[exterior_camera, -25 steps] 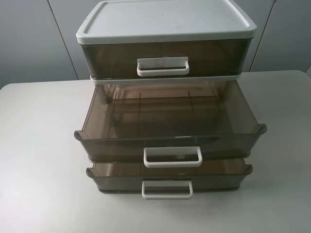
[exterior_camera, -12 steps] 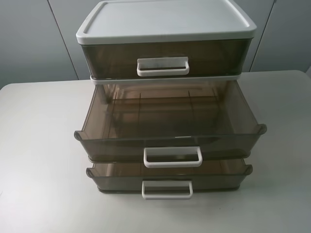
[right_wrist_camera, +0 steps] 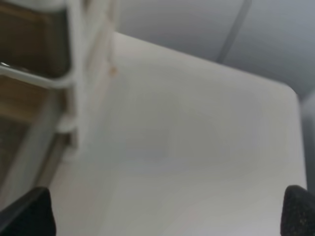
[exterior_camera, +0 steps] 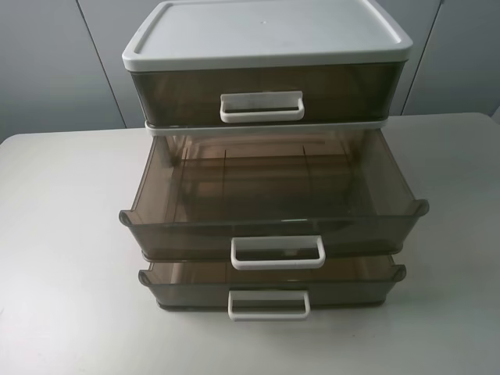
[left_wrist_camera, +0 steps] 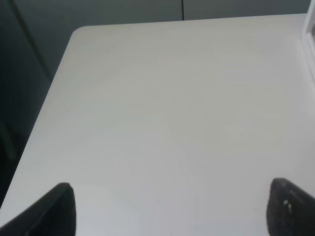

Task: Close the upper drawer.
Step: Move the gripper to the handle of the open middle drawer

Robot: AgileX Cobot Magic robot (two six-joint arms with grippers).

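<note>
The upper drawer [exterior_camera: 273, 223] is the middle of three smoky-brown drawers in a white-topped cabinet [exterior_camera: 266, 35]. It is pulled far out and looks empty. Its chunky white loop handle [exterior_camera: 278, 252] faces the front, with ear tabs at both corners. Neither gripper shows in the exterior high view. In the left wrist view my left gripper [left_wrist_camera: 170, 211] is open over bare table, its dark fingertips [left_wrist_camera: 61, 206] wide apart. In the right wrist view my right gripper [right_wrist_camera: 162, 216] is open beside the cabinet's side [right_wrist_camera: 74, 83], which is blurred.
The top drawer with the scuffed handle [exterior_camera: 262, 107] is shut. The bottom drawer with the thinner handle [exterior_camera: 268, 305] sticks out a little. The cabinet stands on a white table [exterior_camera: 62, 234] with grey wall panels behind. The table's left edge [left_wrist_camera: 49, 98] shows in the left wrist view.
</note>
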